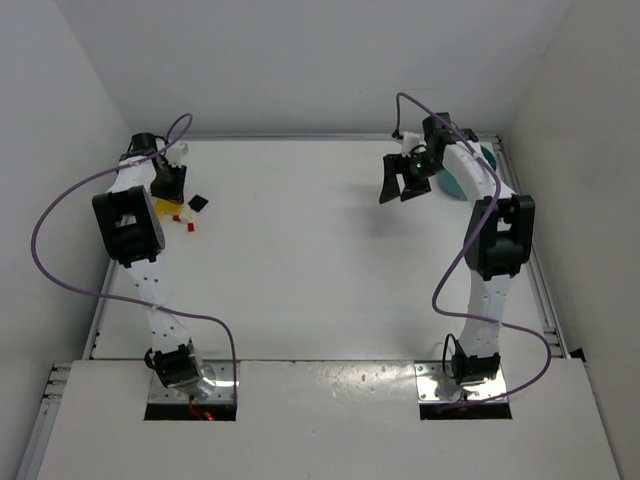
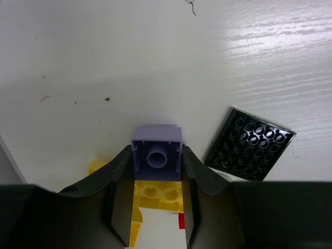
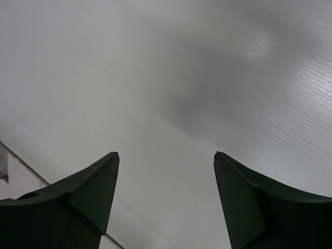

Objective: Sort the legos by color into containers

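The left gripper (image 2: 156, 162) clamped the lilac brick (image 2: 156, 148) only at its tips, so it could slip. The right gripper (image 3: 166, 161) stood apart, empty.

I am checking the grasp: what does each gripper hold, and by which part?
The left gripper clamps a lilac brick by its two opposite side walls. The right gripper holds nothing, jaws open.

Bright, even light; soft shadows.
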`<state>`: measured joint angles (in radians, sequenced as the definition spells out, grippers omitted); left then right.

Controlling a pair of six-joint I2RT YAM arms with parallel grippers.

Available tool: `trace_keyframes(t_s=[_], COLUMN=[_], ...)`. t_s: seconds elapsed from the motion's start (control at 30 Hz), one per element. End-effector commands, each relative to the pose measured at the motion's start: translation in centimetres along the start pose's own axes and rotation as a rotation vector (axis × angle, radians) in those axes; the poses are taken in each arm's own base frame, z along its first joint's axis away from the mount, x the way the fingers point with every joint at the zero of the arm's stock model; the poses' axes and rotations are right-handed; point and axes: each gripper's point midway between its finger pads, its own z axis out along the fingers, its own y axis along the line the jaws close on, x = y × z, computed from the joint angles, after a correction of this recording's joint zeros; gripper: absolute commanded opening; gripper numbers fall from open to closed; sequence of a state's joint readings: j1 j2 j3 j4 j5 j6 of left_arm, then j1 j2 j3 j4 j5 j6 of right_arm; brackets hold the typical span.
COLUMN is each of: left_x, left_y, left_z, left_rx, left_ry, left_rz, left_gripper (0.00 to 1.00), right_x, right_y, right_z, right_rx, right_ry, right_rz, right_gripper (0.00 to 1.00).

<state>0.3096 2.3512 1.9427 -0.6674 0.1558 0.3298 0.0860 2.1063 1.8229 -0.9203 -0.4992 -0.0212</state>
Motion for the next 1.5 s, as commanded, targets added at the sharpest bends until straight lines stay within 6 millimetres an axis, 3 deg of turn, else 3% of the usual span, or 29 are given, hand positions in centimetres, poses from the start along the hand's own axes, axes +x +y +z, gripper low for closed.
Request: trace_keyframes(t_s=[0.0,0.07,0.13,0.17,0.23,0.27,0.37,0.4,0.47,0.5,0.57,0.6,0.7,0.73,0.8,1.1,1.37,1.47], left_x=[-1.0,-1.7,-2.8,-3.1,-5.1,-5.8,-6.2,-5.6,-4.9,-3.6,-3.0,-2.3,-0.4,0.3,0.9,1.4,2.0,2.2], left_y=[0.9,0.2,-1.9,-3.0,-5.3,-7.4,-13.5,-17.2,-21.4,-25.0,-28.2,-31.2,-34.7,-36.7,-38.9,-41.0,-42.1,-42.4], left_z=[-0.3,-1.7,-3.3,-5.6,-8.4,-11.3,-16.2,-18.9,-21.5,-23.6,-25.5,-27.4,-28.1,-29.0,-29.6,-29.8,-29.7,-28.9], left_rx=[-0.020,0.012,0.113,0.145,0.215,0.240,0.401,0.455,0.534,0.586,0.634,0.691,0.740,0.774,0.799,0.860,0.866,0.859], left_ry=[-0.024,-0.057,-0.126,-0.168,-0.290,-0.338,-0.422,-0.445,-0.477,-0.488,-0.528,-0.542,-0.522,-0.522,-0.521,-0.501,-0.491,-0.475], left_rz=[0.005,0.018,0.047,0.066,0.108,0.108,0.149,0.183,0.232,0.262,0.299,0.330,0.366,0.402,0.449,0.486,0.519,0.530], left_gripper=[0.34,0.29,0.27,0.27,0.26,0.26,0.26,0.26,0.26,0.26,0.26,0.26,0.26,0.26,0.26,0.27,0.28,0.28], right_x=[-0.9,-1.0,-1.3,-1.0,-1.4,-1.0,-0.5,-0.6,-0.2,-0.3,-0.2,-0.5,-0.5,-0.2,0.7,1.1,1.5,1.9], right_y=[1.0,1.9,4.1,4.5,8.6,10.2,14.5,15.2,16.1,16.9,17.9,18.1,20.3,20.6,22.6,25.6,27.2,27.3], right_z=[-0.3,-0.3,-0.4,0.2,-1.2,-0.9,-2.6,-2.8,-2.5,-2.6,-2.7,-2.6,-3.5,-3.1,-3.6,-5.6,-4.3,-2.7], right_rx=[-0.026,-0.076,-0.168,-0.205,-0.349,-0.440,-0.544,-0.563,-0.582,-0.606,-0.667,-0.691,-0.784,-0.808,-0.891,-0.993,-1.032,-1.024], right_ry=[-0.029,-0.036,-0.054,-0.054,-0.089,-0.108,-0.115,-0.122,-0.099,-0.099,-0.070,-0.074,-0.038,-0.037,-0.005,0.056,0.110,0.144], right_rz=[-0.019,-0.009,0.006,0.029,0.094,0.107,0.155,0.146,0.169,0.157,0.188,0.186,0.200,0.191,0.193,0.203,0.193,0.219], right_gripper=[0.74,0.74,0.74,0.74,0.74,0.74,0.74,0.74,0.74,0.74,0.74,0.74,0.74,0.74,0.74,0.79,0.79,0.76])
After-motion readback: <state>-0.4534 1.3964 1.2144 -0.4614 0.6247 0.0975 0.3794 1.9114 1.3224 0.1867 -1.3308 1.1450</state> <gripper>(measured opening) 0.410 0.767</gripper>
